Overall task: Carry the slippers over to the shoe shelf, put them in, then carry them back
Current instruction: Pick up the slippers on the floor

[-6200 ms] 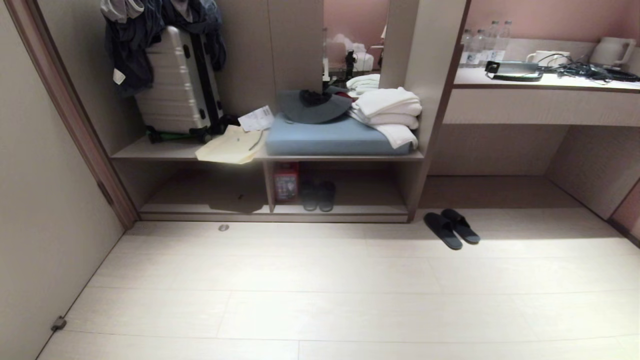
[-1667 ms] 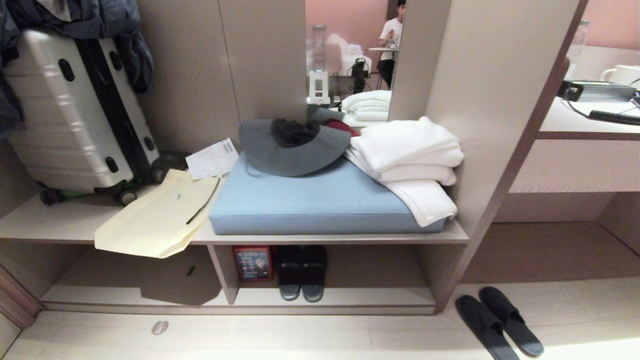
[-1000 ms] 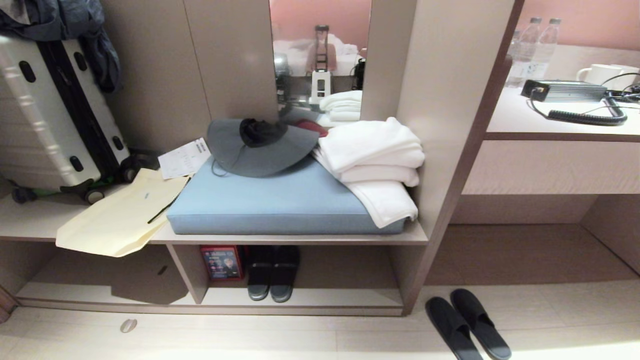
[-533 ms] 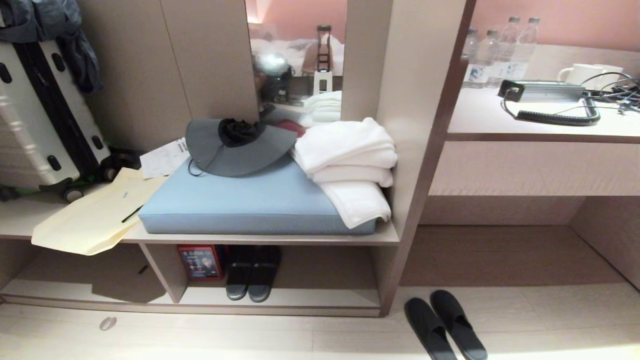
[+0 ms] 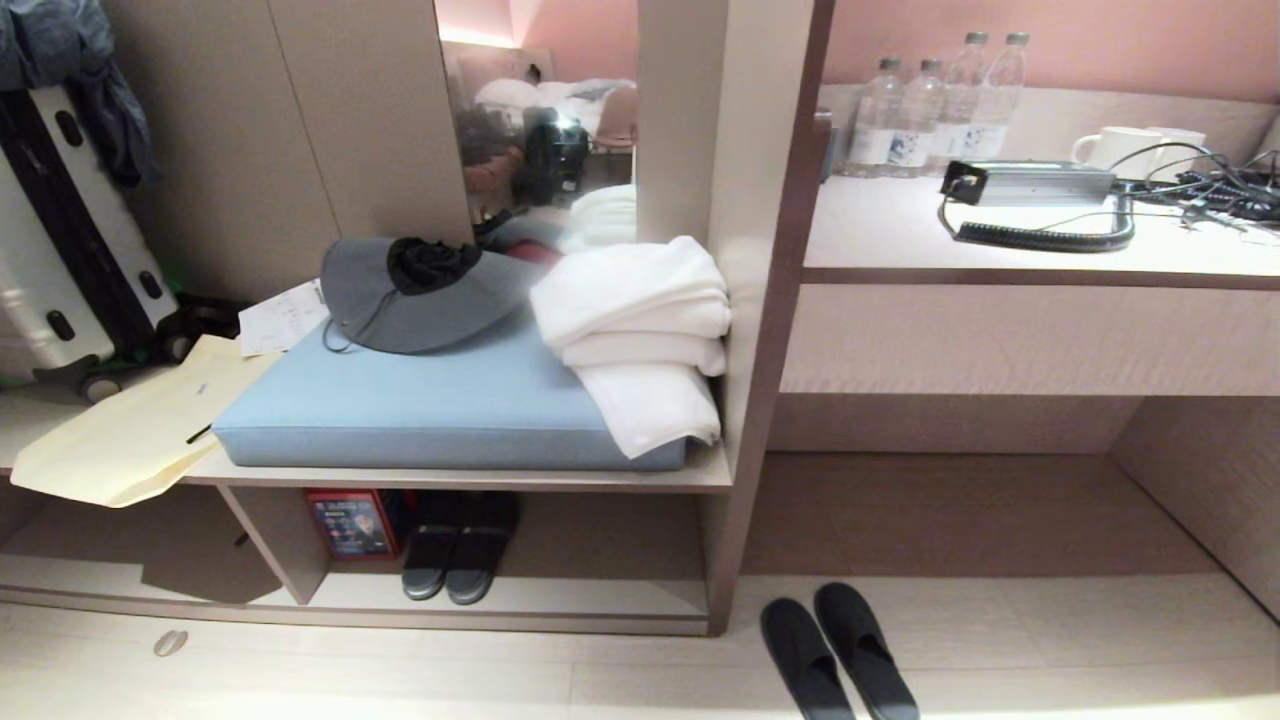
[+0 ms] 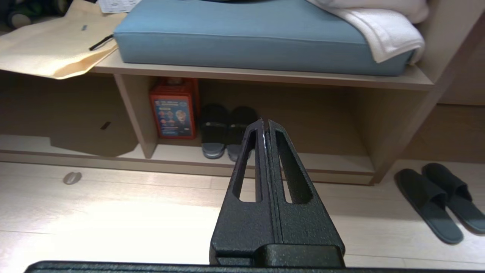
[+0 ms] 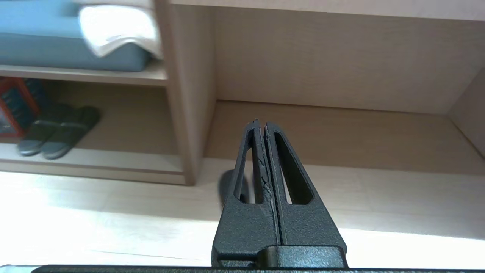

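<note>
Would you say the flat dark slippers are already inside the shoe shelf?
No, the slippers lie on the floor outside the shoe shelf, right of its end panel.

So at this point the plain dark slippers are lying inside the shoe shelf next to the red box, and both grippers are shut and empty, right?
Not quite. The slippers lie on the floor outside the shoe shelf, right of its end panel, as the head view shows. The pair beside the red box is another, chunkier one. Both the left gripper and right gripper are shut and empty.
</note>
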